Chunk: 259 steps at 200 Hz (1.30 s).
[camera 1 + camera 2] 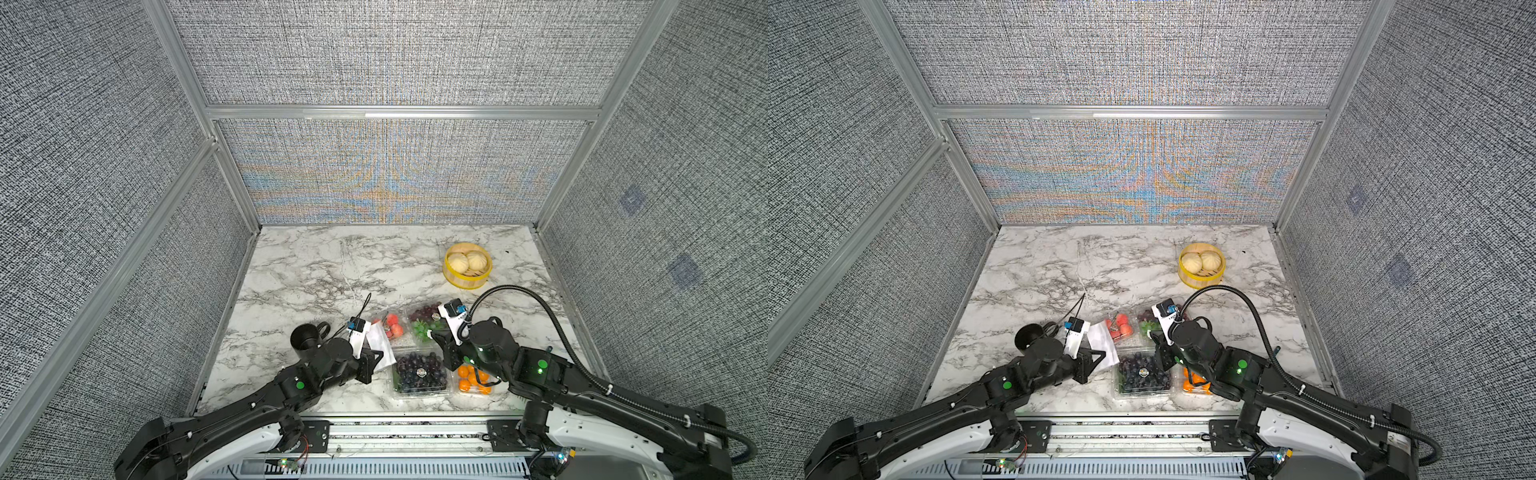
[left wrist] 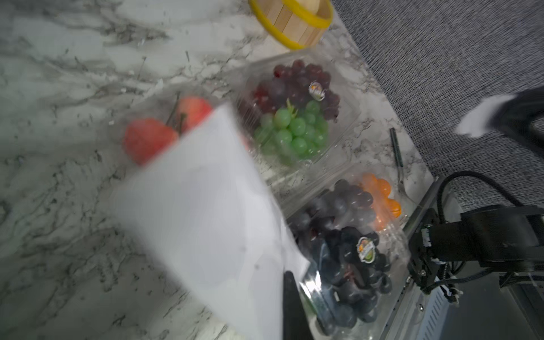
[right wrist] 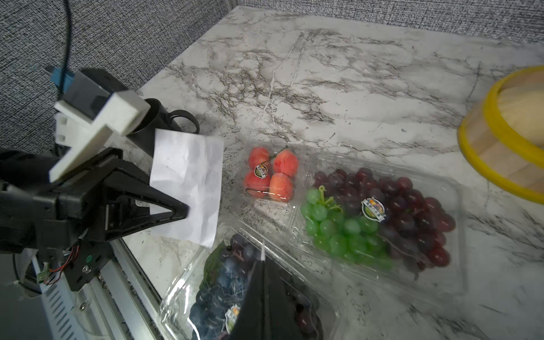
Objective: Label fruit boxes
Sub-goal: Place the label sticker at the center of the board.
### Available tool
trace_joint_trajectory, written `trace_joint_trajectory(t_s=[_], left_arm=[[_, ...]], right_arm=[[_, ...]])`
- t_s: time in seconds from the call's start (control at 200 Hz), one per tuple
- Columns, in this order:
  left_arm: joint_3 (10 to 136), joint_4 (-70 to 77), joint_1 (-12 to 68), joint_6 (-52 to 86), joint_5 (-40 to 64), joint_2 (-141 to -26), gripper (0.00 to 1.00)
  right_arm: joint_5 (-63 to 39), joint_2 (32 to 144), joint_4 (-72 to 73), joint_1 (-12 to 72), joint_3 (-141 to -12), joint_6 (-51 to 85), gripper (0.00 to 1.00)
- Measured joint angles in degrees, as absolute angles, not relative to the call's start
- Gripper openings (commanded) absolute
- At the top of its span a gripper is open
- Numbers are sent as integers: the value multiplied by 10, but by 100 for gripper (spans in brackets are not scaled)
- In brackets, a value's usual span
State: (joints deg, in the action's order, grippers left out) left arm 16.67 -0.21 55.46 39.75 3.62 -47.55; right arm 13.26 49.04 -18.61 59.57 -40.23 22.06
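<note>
Nearest on the bench [image 1: 311, 270] sit the dark grape box [image 1: 419, 372] and the orange box [image 1: 471, 380], with the right end effector [image 3: 263, 259] pinched closed by the former (a white sliver at its tip). Behind lie the red fruit box [image 1: 390, 324] and the mixed grape box [image 1: 424, 320]; the left end effector [image 3: 185, 212] grips a white sheet [image 3: 188, 182].

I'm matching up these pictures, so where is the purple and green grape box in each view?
In both top views: the purple and green grape box sits right of the red fruit box.
Left wrist view: it lies between the steamer and the dark grape box.
Right wrist view: it lies between the red fruit box and the steamer.
Shared landmark: the steamer.
</note>
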Motion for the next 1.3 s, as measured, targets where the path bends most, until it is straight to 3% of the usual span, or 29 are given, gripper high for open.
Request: trace_joint_trajectory(t_s=[0.385,0.61,0.726,0.801,0.936,1.116,1.296], left_arm=[[166,-121,555,438,-48,-515,1],[171,-131,554,439,-80,-518,8],[174,-142,554,440,-98,-523,19],[176,-150,554,443,-112,-526,31],[176,-155,554,450,-135,-531,39],[176,-176,554,451,-156,-506,73],[171,-194,554,455,-172,-472,78]], right_arm=[[195,547,-434,598,-494,301,0],[228,578,-578,598,-509,342,0],[234,598,-616,601,-510,361,0],[249,635,-648,604,-521,384,0],[265,709,-685,610,-530,424,0],[269,742,-703,622,-528,454,0],[257,759,-695,627,-507,459,0]])
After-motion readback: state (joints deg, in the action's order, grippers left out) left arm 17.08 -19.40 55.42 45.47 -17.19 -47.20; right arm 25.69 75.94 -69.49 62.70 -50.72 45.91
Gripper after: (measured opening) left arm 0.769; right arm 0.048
